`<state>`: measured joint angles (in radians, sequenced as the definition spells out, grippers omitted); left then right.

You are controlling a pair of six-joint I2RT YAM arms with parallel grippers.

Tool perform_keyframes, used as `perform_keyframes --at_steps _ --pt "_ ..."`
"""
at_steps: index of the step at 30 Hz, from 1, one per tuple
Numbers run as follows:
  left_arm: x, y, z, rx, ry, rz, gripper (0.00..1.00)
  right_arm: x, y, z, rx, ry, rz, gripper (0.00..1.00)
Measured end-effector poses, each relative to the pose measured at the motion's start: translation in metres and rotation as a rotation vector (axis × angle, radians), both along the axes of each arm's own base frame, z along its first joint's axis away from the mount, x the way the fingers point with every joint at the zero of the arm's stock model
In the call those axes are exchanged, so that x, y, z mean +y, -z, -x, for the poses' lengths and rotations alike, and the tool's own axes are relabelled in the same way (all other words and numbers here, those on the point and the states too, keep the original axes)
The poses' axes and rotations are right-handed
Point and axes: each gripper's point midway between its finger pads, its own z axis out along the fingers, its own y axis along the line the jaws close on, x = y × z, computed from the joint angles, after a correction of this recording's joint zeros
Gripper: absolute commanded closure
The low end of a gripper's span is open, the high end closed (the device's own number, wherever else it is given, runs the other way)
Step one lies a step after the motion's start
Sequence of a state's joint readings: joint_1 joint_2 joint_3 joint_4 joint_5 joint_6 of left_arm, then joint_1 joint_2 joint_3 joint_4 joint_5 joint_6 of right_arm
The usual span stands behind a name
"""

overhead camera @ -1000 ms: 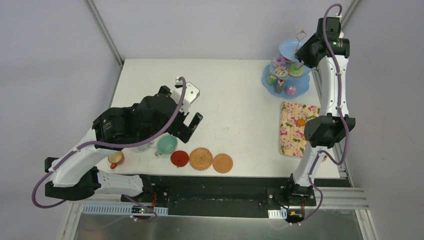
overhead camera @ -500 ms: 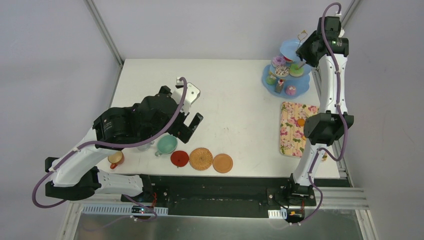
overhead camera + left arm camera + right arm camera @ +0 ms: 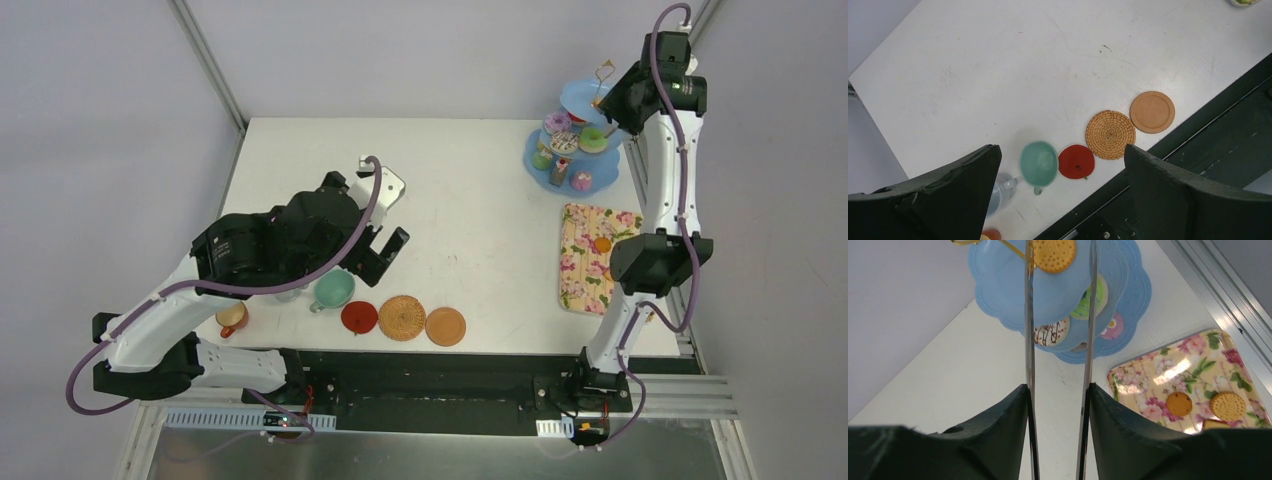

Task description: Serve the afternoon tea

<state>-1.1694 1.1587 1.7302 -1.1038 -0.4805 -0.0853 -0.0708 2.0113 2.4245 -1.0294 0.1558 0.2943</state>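
The right gripper [image 3: 1058,388] pinches the long tongs [image 3: 1029,340]. The two tong arms stand apart. Between their tips a biscuit [image 3: 1054,252] lies on the top plate of the blue stand [image 3: 998,285], at the table's 1 o'clock. I think biscuits are being moved from the stand to the flowery tray [image 3: 1148,385] at 3 o'clock. The next move, I guess, is to reach down for the biscuit on the top plate. The left gripper [image 3: 1060,148] is spread wide above the mint cup [image 3: 1039,162] at 7 o'clock.

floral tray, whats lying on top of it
Two round biscuits lie on the floral tray, with the edge of a third piece beside them. The right tool hides the tray's near corner.
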Motion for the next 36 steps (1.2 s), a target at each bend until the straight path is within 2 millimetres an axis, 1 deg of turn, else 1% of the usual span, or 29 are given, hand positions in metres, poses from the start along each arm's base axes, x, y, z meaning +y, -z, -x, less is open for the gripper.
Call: perform_keyframes --at_steps 2,4,8,9,10,12,13,14,16,18,21,22,25,28,33,36 --pt "0.000 0.000 0.000 -0.001 0.003 -0.004 0.00 0.000 -0.006 0.014 0.006 0.005 0.004 0.53" --pt "-0.002 0.001 -0.001 -0.003 0.010 -0.015 0.00 0.000 -0.013 0.042 0.026 0.013 0.010 0.54" --pt "-0.008 0.004 -0.002 -0.001 0.034 -0.034 0.00 0.000 -0.022 0.113 0.060 0.031 0.022 0.54" --pt "-0.010 0.005 -0.003 0.000 0.040 -0.033 0.00 0.002 -0.022 0.138 0.067 0.035 0.021 0.54" --pt "-0.012 0.006 -0.003 0.001 0.047 -0.032 0.00 0.003 -0.020 0.158 0.076 0.039 0.017 0.54" --pt "-0.016 0.010 -0.002 0.006 0.065 -0.034 0.00 0.008 -0.008 0.197 0.099 0.051 -0.006 0.55" --pt "-0.017 0.012 -0.001 0.009 0.075 -0.038 0.00 0.012 0.004 0.217 0.120 0.059 -0.027 0.55" --pt "-0.018 0.016 -0.001 0.012 0.084 -0.047 0.00 0.014 0.017 0.229 0.152 0.065 -0.045 0.54" --pt "-0.019 0.021 0.002 0.025 0.101 -0.056 0.00 0.020 0.048 0.256 0.224 0.091 -0.083 0.53" --pt "-0.020 0.023 0.003 0.030 0.110 -0.055 0.00 0.022 0.075 0.273 0.304 0.114 -0.105 0.52" --pt "-0.018 0.022 0.005 0.027 0.116 -0.049 0.00 0.024 0.115 0.287 0.434 0.130 -0.116 0.53" --pt "-0.017 0.021 0.007 0.025 0.121 -0.047 0.00 0.024 0.125 0.291 0.468 0.131 -0.114 0.52" --pt "-0.015 0.021 0.010 0.022 0.131 -0.039 0.00 0.020 0.142 0.298 0.520 0.129 -0.088 0.52" --pt "-0.014 0.021 0.011 0.023 0.134 -0.036 0.00 0.013 0.150 0.299 0.535 0.117 -0.057 0.52" --pt "-0.013 0.025 0.012 0.028 0.133 -0.047 0.00 0.005 0.151 0.289 0.508 0.099 -0.033 0.51" --pt "-0.013 0.026 0.011 0.027 0.135 -0.053 0.00 0.000 0.156 0.283 0.521 0.104 -0.032 0.51"
